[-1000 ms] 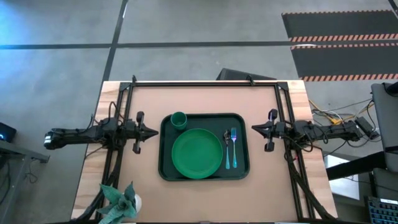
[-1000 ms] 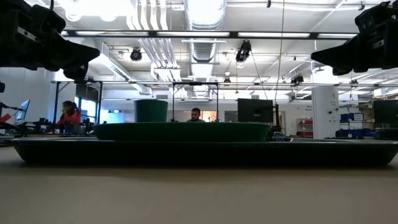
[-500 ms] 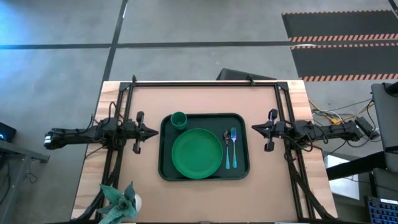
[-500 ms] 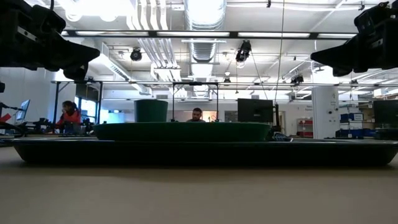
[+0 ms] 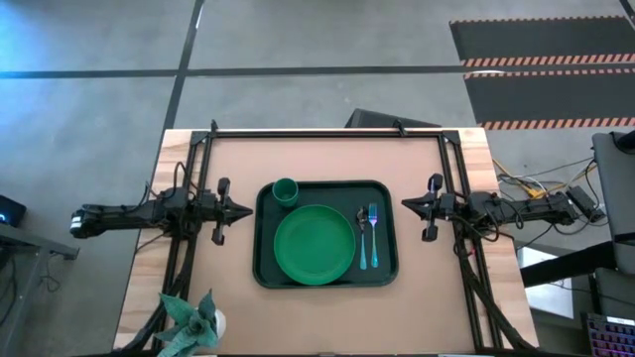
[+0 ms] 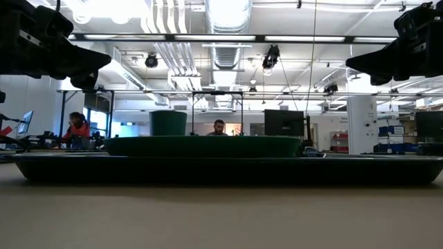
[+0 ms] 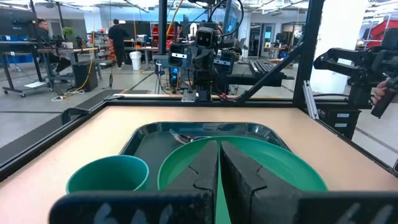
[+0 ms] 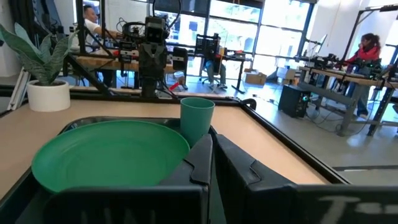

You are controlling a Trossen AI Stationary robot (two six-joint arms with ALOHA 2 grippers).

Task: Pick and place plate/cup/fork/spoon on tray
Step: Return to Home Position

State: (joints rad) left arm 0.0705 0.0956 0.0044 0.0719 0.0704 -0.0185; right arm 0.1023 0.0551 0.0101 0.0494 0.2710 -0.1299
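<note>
The dark green tray point(image 5: 266, 260) lies flat at the table's middle. On it rest the bright green plate point(image 5: 314, 243), the green cup point(image 5: 285, 190) upright at its far left corner, and the spoon point(image 5: 361, 236) and fork point(image 5: 373, 233) side by side at its right. My left gripper point(image 5: 248, 210) is shut and empty, level, just left of the tray. My right gripper point(image 5: 406, 204) is shut and empty, level, just right of the tray. Both hang above the table in the low view, the left gripper point(image 6: 104, 62) and the right gripper point(image 6: 353, 66).
A potted plant point(image 5: 193, 319) stands at the table's near left corner. Black frame rails point(image 5: 327, 131) run along the far edge and both sides. People point(image 6: 77, 128) sit at desks in the room beyond.
</note>
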